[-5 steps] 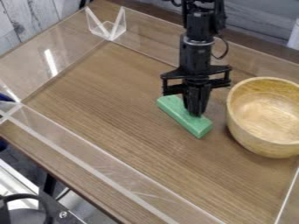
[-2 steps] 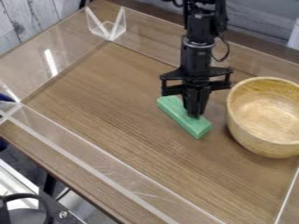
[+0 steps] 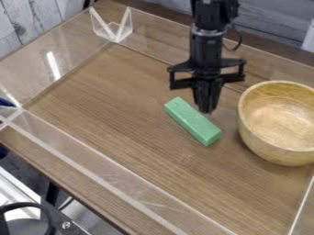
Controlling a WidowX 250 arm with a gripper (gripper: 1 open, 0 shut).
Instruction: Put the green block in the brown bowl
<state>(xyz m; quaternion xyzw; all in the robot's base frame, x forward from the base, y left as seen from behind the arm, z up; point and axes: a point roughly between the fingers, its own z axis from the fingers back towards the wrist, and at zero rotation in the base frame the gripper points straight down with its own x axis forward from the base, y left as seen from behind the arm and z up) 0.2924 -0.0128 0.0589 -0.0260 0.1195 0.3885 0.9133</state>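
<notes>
The flat, elongated, solid green rectangular block (image 3: 194, 120) lies on the wood-grain bench (image 3: 110, 110), near the middle of its right half and just beside the round, deep, light tan wooden bowl (image 3: 280, 119) that stands against the bench's right edge. Block and bowl are apart, not touching.

The black pincer (image 3: 207, 104) hangs just behind and to the right of the block's middle, pointing steeply down. Its jaws are drawn together with nothing between them; the block is not held.

Procedure for the grasp, as judged from this state:
- Open the jaws wider than the block's narrow side before descending.
- Centre the pincer over the block's middle, not its end, so the block does not tip when lifted.
- Align the jaws across the short width.
- Descend until the fingertips straddle the block, then close.
- Lift clear of the bowl's thick rim before moving toward the right edge.
</notes>
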